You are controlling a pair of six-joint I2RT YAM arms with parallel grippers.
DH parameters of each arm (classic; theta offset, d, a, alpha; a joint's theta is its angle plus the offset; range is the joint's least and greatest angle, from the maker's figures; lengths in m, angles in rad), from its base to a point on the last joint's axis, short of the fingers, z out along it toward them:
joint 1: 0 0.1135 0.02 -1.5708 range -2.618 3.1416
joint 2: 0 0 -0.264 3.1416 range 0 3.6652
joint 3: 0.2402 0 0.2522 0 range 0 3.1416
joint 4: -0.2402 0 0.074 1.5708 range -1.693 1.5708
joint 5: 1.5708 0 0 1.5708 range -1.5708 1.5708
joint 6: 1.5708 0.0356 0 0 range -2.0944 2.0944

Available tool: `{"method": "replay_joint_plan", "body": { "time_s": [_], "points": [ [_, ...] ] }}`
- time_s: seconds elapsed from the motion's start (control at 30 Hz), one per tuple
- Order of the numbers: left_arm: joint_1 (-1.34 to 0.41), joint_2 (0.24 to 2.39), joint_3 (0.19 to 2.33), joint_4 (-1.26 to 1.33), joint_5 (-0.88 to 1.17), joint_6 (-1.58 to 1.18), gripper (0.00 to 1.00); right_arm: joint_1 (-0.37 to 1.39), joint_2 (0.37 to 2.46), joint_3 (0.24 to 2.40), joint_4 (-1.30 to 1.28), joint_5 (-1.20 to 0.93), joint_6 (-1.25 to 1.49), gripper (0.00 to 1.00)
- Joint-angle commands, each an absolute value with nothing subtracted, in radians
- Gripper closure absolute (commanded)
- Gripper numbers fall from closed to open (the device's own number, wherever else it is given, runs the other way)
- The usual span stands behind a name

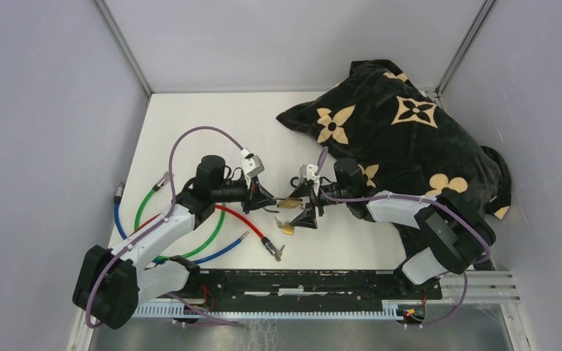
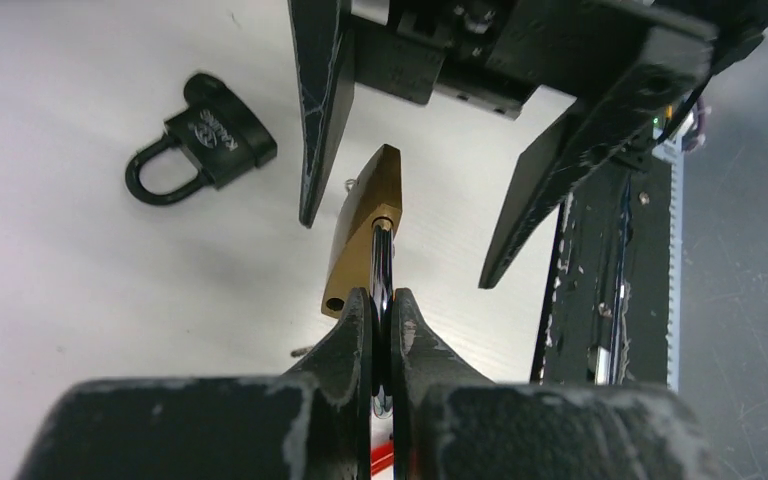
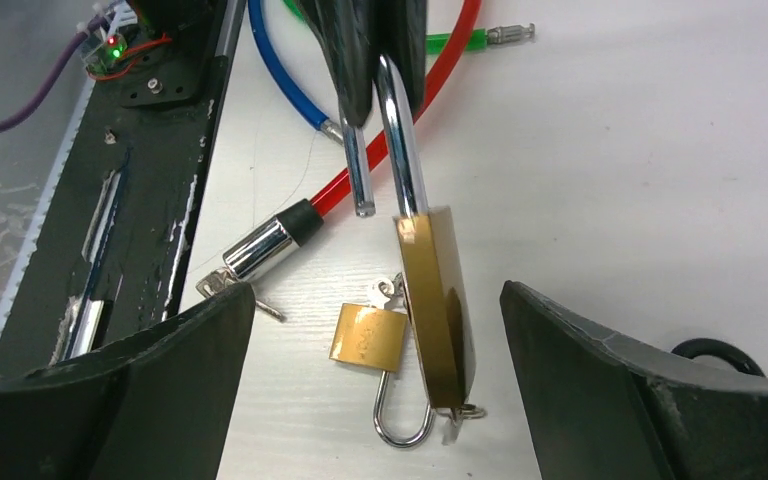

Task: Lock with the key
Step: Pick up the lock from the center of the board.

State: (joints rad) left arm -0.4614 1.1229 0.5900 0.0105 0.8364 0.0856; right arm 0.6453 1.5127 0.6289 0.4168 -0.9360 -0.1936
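Seen from the right wrist, a brass padlock with a silver steel shackle [image 3: 438, 310] hangs in the middle of the frame above the white table [image 3: 660, 150]. The left gripper [image 2: 380, 300] is clamped tight on the shackle's curved top, so the body dangles free and its faces are exposed. The shackle is open: its shorter leg ends in mid-air at upper centre, clear of the body.

The right gripper [image 3: 377, 290] is spread to its widest. Its two black fingers fill the lower left and lower right corners on either side of the brass body, touching nothing – a stance that looks meant for closing on the body or on whatever sits at its base. A small silver piece shows at the lock's bottom edge – perhaps the key, but too small to tell.

Lying flat just left of the hanging lock is a smaller brass padlock [image 3: 368, 335]. A black padlock [image 2: 205, 140] rests at upper left of the left wrist view.
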Motion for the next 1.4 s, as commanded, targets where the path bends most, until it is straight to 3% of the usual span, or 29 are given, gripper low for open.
{"method": "replay_joint_plan", "body": {
  "time_s": [0.0,0.13,0.27,0.4,0.47,0.5,0.73,0.83,0.9,1.17,1.37],
  "points": [
    [-0.462,1.033,0.574,0.257,0.886,-0.051,0.98,0.627,1.543,0.574,0.835,-0.993,0.053,0.03],
    [-0.461,0.998,0.558,0.331,0.888,-0.111,0.98,0.626,1.605,0.543,1.119,-1.010,0.281,0.21],
    [-0.460,0.980,0.536,0.379,0.889,-0.154,0.98,0.627,1.599,0.490,1.292,-0.977,0.389,0.29],
    [-0.459,0.972,0.520,0.449,0.894,-0.215,0.98,0.627,1.597,0.486,1.285,-0.959,0.406,0.63],
    [-0.457,0.967,0.514,0.469,0.890,-0.234,0.98,0.626,1.591,0.483,1.282,-0.951,0.421,0.92],
    [-0.455,0.966,0.511,0.472,0.890,-0.242,0.98,0.626,1.583,0.482,1.280,-0.945,0.424,0.99],
    [-0.449,0.923,0.461,0.491,0.901,-0.234,0.96,0.623,1.464,0.556,1.027,-0.930,0.362,1.00],
    [-0.448,0.880,0.428,0.500,0.892,-0.221,0.66,0.624,1.403,0.611,0.837,-0.949,0.269,1.00],
    [-0.439,0.850,0.411,0.514,0.886,-0.220,0.60,0.626,1.367,0.649,0.688,-0.957,0.190,1.00],
    [-0.413,0.698,0.340,0.589,0.864,-0.229,0.54,0.655,1.306,0.875,0.109,-0.956,-0.191,1.00],
    [-0.410,0.665,0.292,0.584,0.862,-0.231,0.53,0.700,1.318,1.013,-0.078,-0.939,-0.308,1.00]
  ]
}}
